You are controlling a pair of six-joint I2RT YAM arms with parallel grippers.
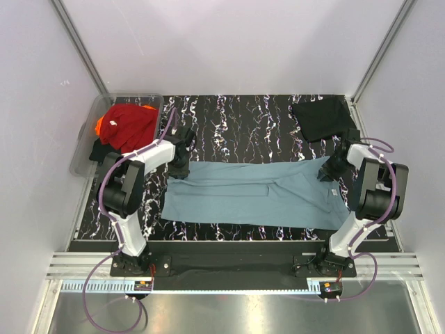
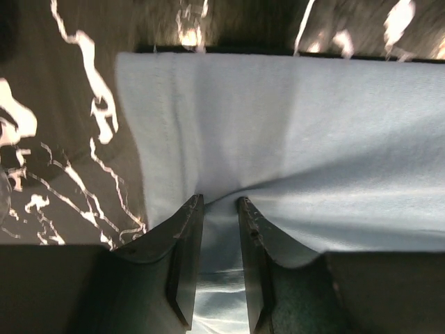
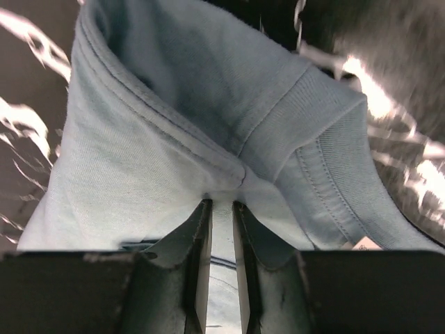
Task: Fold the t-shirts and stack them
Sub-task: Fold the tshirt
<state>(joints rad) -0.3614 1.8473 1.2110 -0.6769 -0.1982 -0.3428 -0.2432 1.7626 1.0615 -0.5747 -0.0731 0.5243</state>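
Two pinches on the teal-blue t-shirt (image 1: 250,195) — left end effector (image 2: 219,202) at its left edge, right end effector (image 3: 221,203) (nearly closed) by the collar.

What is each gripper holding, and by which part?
Both pinch the teal-blue t-shirt: left gripper at the edge opposite the collar, right gripper beside the collar.

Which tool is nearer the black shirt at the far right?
Right. The right tool is just in front of the black shirt; the left tool is far across.
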